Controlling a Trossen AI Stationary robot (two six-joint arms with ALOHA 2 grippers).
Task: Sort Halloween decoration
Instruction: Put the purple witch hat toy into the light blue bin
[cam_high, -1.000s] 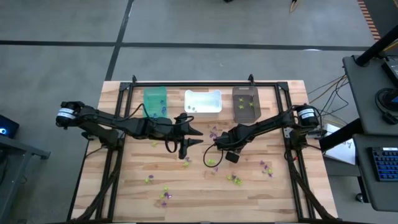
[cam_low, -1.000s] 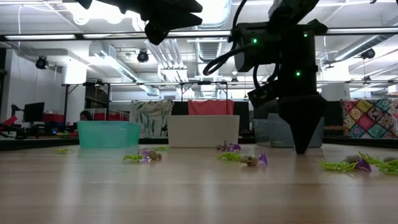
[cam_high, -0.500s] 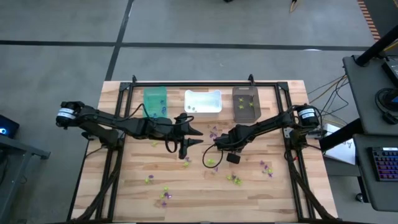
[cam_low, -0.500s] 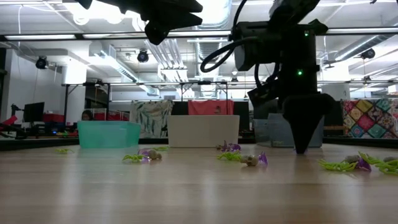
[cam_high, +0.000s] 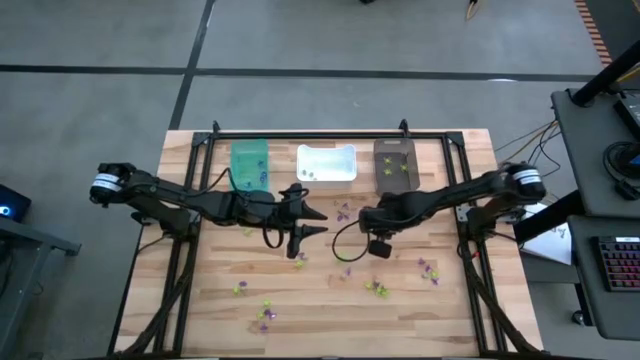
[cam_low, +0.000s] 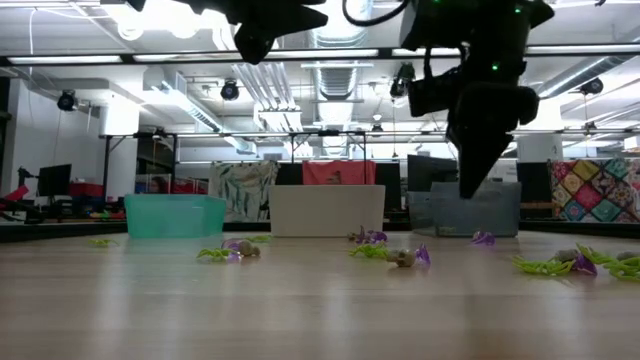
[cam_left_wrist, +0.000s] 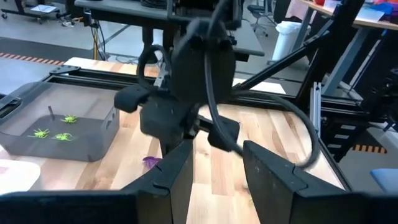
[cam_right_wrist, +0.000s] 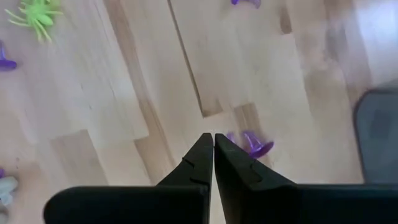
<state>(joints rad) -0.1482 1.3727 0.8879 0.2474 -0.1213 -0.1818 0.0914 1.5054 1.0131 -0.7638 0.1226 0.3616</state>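
Along the table's far edge stand three bins: a teal bin (cam_high: 250, 163) holding purple trinkets, a white bin (cam_high: 326, 163) with a few pale ones, and a dark brown bin (cam_high: 395, 166) with lime-green spiders, apparently one colour per bin. The left gripper (cam_high: 300, 226) hangs above the middle of the table, fingers apart and empty, seemingly waiting. The right gripper (cam_low: 470, 190) is lifted clear of the wood just right of centre, its fingers pressed together; whether anything tiny is pinched between the tips cannot be told. A purple trinket (cam_right_wrist: 252, 144) lies on the wood just beyond those tips. The remaining Halloween decoration (cam_high: 378, 288) is scattered loose over the table's centre and near half, purple, green and pale pieces unsorted.
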